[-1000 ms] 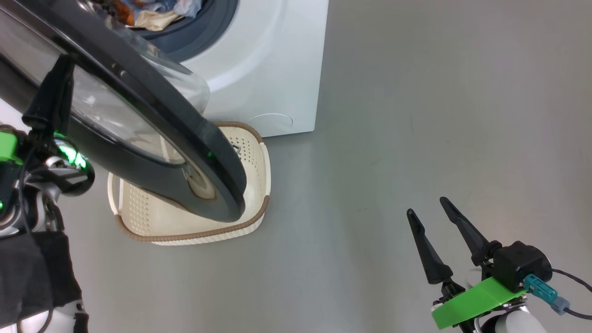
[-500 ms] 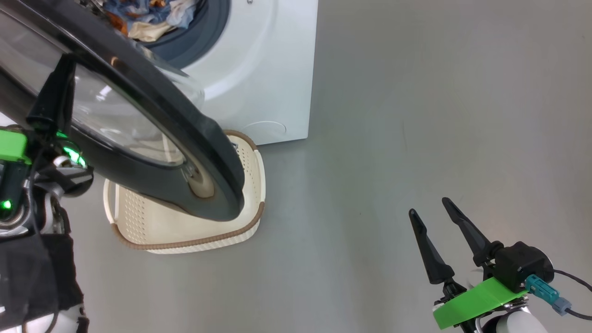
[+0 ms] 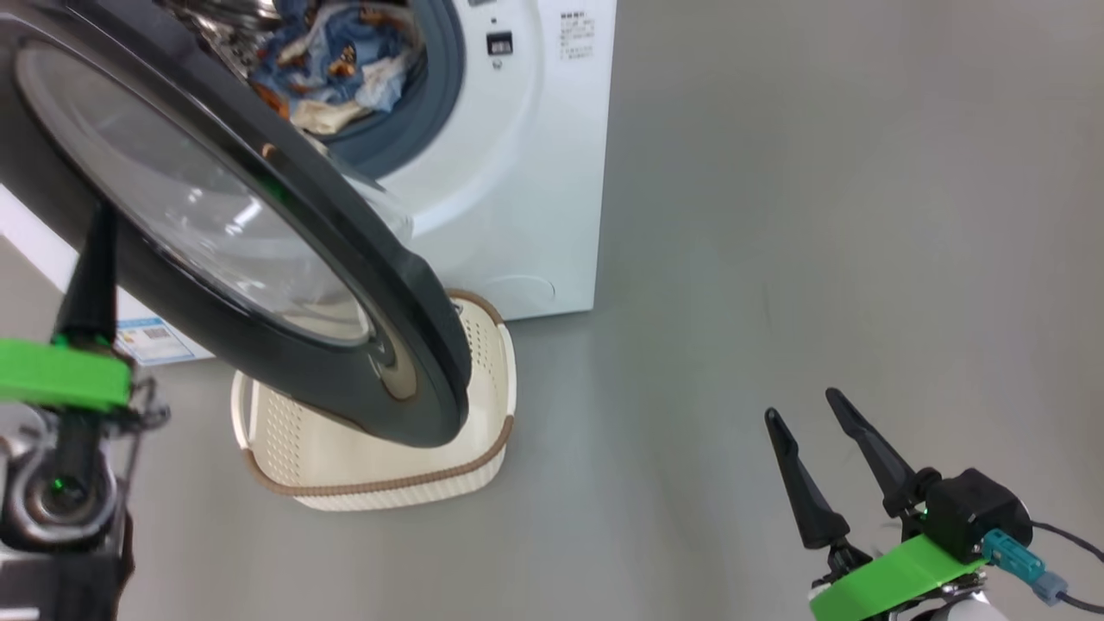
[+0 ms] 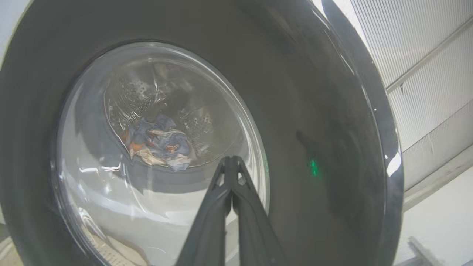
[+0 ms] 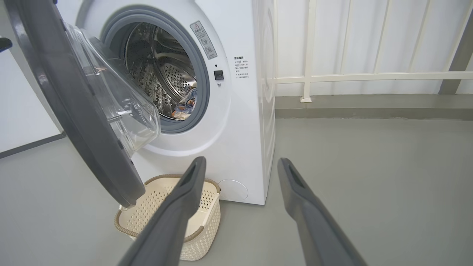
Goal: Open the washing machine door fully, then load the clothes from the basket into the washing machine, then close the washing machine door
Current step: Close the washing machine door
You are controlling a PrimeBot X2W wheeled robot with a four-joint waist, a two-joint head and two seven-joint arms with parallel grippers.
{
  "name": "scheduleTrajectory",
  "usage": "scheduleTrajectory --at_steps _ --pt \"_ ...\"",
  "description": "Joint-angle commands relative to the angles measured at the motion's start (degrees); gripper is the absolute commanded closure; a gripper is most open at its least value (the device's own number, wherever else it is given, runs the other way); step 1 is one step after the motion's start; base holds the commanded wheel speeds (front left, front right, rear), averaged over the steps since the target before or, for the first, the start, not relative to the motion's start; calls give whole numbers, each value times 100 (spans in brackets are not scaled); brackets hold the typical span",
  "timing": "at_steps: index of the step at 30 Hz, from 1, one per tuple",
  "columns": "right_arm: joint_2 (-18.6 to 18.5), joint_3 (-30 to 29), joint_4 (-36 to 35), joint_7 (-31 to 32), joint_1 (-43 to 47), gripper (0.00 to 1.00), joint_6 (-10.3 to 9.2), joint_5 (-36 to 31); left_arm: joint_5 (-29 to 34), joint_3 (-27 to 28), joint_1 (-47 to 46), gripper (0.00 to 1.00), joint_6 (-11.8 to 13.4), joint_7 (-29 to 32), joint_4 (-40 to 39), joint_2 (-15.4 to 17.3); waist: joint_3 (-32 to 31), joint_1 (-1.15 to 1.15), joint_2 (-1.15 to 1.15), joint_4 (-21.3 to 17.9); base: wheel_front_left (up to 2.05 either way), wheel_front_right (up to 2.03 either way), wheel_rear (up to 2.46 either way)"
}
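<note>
Above the basket [image 3: 379, 487], the washing machine door [image 3: 423, 319] stands ajar, bowl [image 5: 125, 111] toward drum [image 5: 166, 74].

**Laundry corner of a plain, sparsely furnished room.** A big white front-loading washing machine [image 5: 240, 147] with a steel perforated drum [image 5: 166, 74] stands on a smooth grey floor [image 5: 369, 184]. A small cream-white perforated plastic basket with a brown rim [image 5: 213, 221] sits on the floor just in front of it. Behind, a white wall carries white horizontal and vertical rails [image 5: 369, 77] above a grey base strip [image 5: 369, 108].
</note>
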Motion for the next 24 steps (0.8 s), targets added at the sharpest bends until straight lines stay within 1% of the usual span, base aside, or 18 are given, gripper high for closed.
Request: scheduleTrajectory --at_steps 1,4,5,9,10,12,13,14,15,17,18,19,20,24 --pt "-11 125 -149 -68 35 0 9 -4 320 -67 57 100 -40 -232 -202 467 -209 0 0 73 0 0 0" --pt "-10 102 -172 -68 119 0 9 -10 748 -549 277 100 -40 -798 -221 841 -355 0 0 98 0 0 0" --pt "-9 86 -181 -68 150 0 9 -9 829 -669 336 100 -40 -990 -214 919 -411 0 0 106 0 0 0" --pt "-5 42 -227 -68 306 0 9 -15 1415 -1021 573 99 -40 -1489 -90 1297 -600 0 0 129 0 0 0" --pt "-6 32 -247 -68 341 0 9 -20 1643 -1082 631 89 -40 -1549 -72 1393 -622 0 0 132 0 0 0" --pt "-1 4 -282 -68 400 0 9 -21 1966 -1100 741 59 -40 -1632 -65 1428 -687 0 0 138 0 0 0" --pt "1 -3 -297 -68 429 0 9 -21 2184 -1100 797 51 -11 -1655 -86 1470 -707 0 0 139 0 0 0" --pt "3 -7 -315 -68 450 0 9 -21 2373 -1092 861 34 28 -1670 -124 1481 -721 0 0 140 0 0 0" --pt "5 -12 -334 -68 470 0 9 -23 2513 -1084 936 24 64 -1679 -174 1462 -738 0 0 143 0 0 0" --pt "11 -26 -371 -68 512 0 9 -28 2757 -1100 1096 6 118 -1688 -283 1428 -759 0 0 149 0 0 0" --pt "14 -33 -388 -68 529 0 9 -29 2874 -1090 1160 0 145 -1690 -355 1422 -764 0 0 151 0 0 0" --pt "15 -36 -403 -68 544 0 9 -31 3094 -1127 1237 0 214 -1692 -403 1481 -769 0 0 150 0 0 0" --pt "15 -36 -403 -68 544 0 9 -31 3094 -1127 1237 0 214 -1692 -403 1481 -769 0 0 150 0 0 0" --pt "9 -36 -444 -68 565 0 9 -46 3602 -1034 1523 0 528 -1694 -639 1427 -766 0 0 149 0 0 0"
